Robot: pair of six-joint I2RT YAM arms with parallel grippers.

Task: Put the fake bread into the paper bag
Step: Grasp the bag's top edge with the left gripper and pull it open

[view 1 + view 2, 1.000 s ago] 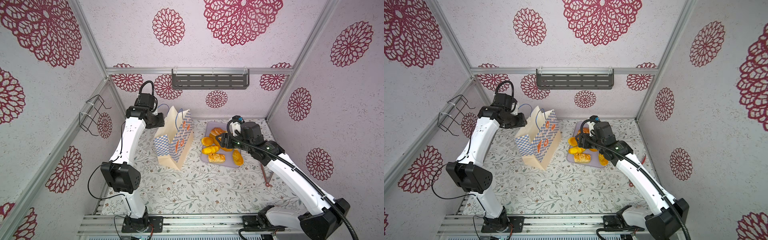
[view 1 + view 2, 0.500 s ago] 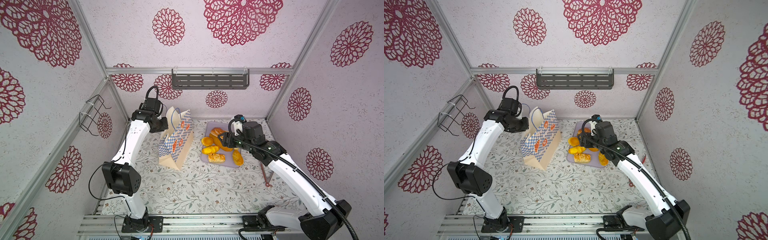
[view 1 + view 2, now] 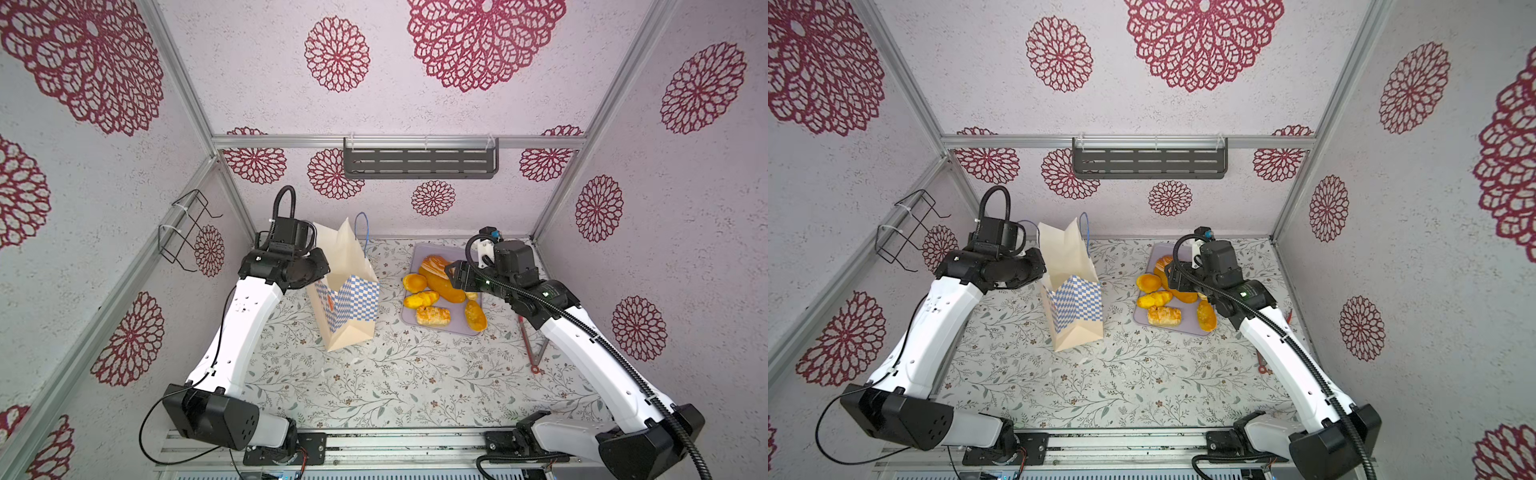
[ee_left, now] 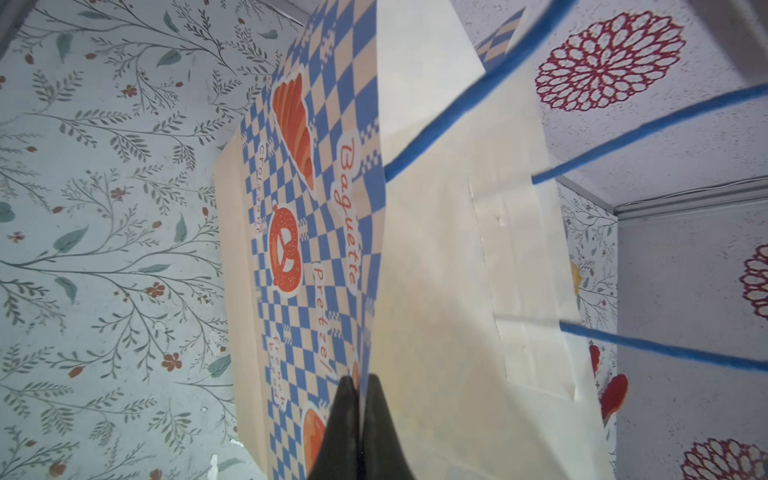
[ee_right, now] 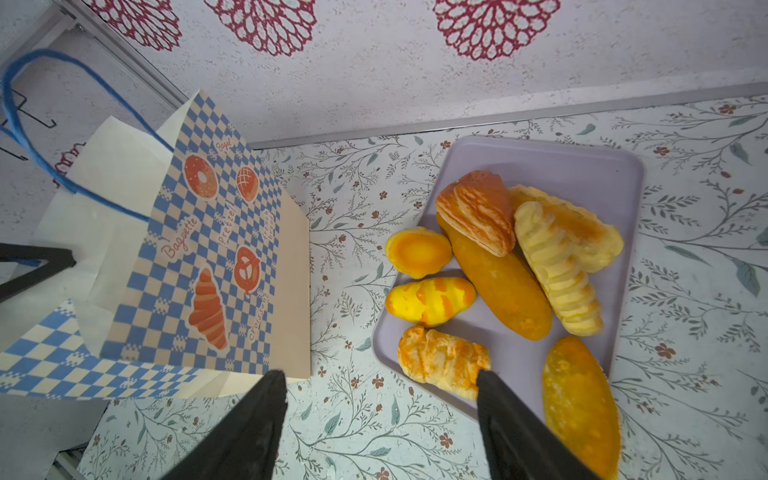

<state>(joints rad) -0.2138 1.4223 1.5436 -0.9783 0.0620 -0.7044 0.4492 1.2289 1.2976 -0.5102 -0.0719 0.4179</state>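
The paper bag point(image 3: 349, 299) point(image 3: 1073, 299) stands upright at the back left of the table, its mouth open upward and its blue cord handles sticking up. My left gripper point(image 4: 360, 380) is shut on the bag's top edge, with the paper wall point(image 4: 299, 187) pinched between the fingers. Several pieces of fake bread lie on a lilac tray point(image 3: 457, 322) point(image 5: 582, 166): a round bun point(image 5: 417, 251), a yellow bun point(image 5: 430, 300), a flaky pastry point(image 5: 442, 359), a long loaf point(image 5: 498, 282) and others. My right gripper point(image 5: 380, 376) hovers open above the tray's near-left corner, holding nothing.
A red tong-like tool point(image 3: 530, 345) lies on the table to the right of the tray. A grey shelf point(image 3: 419, 162) hangs on the back wall and a black wire rack point(image 3: 187, 232) on the left wall. Floral table cover stretches in front.
My left gripper has shut on the bag's top edge and moved toward the front; the bag has turned, its narrow side now facing front. The right gripper has opened a little wider.
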